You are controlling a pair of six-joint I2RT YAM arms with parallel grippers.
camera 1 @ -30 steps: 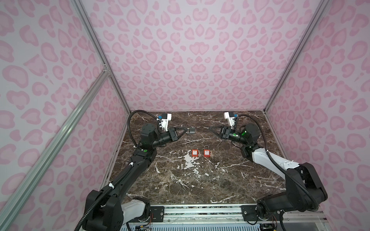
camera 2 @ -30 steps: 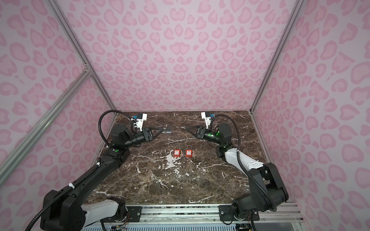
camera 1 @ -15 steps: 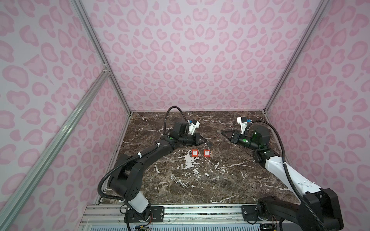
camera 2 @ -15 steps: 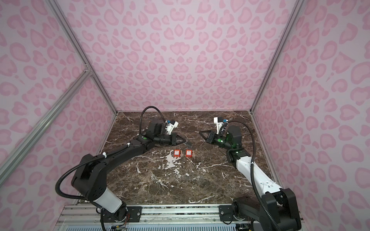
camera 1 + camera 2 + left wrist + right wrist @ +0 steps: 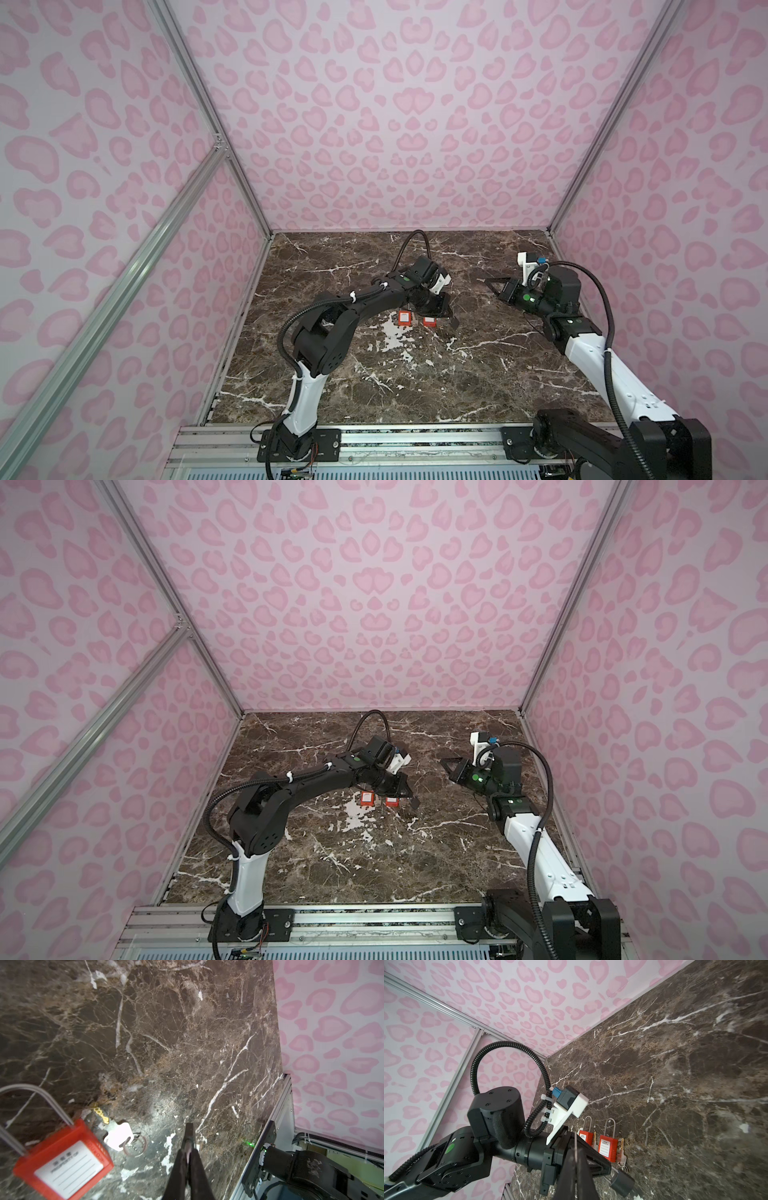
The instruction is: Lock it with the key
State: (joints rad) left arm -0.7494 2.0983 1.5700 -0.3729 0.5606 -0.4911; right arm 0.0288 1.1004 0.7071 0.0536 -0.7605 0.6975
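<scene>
Two red padlocks [image 5: 405, 318] [image 5: 429, 322] lie side by side mid-table, in both top views. In the right wrist view each padlock [image 5: 586, 1136] [image 5: 607, 1147] has a key [image 5: 620, 1151] lying flat beside it. My left gripper [image 5: 454, 323] is shut on a dark padlock, low over the table just right of the padlocks. In its wrist view one padlock [image 5: 62, 1159] and a white-headed key [image 5: 118, 1135] on a ring lie off to the side of the shut fingertips [image 5: 189, 1128]. My right gripper [image 5: 484, 280] hangs shut on a small key, well right of the padlocks.
The dark marble table [image 5: 415, 382] is walled by pink patterned panels [image 5: 374, 124] on three sides. An aluminium rail [image 5: 374, 440] with both arm bases runs along the front edge. My left arm's forearm [image 5: 365, 297] stretches over the table to the padlocks.
My left arm has swung from the back left across to the padlocks and dropped low beside them. The right arm has drawn back to the right. Both grippers stayed shut.
</scene>
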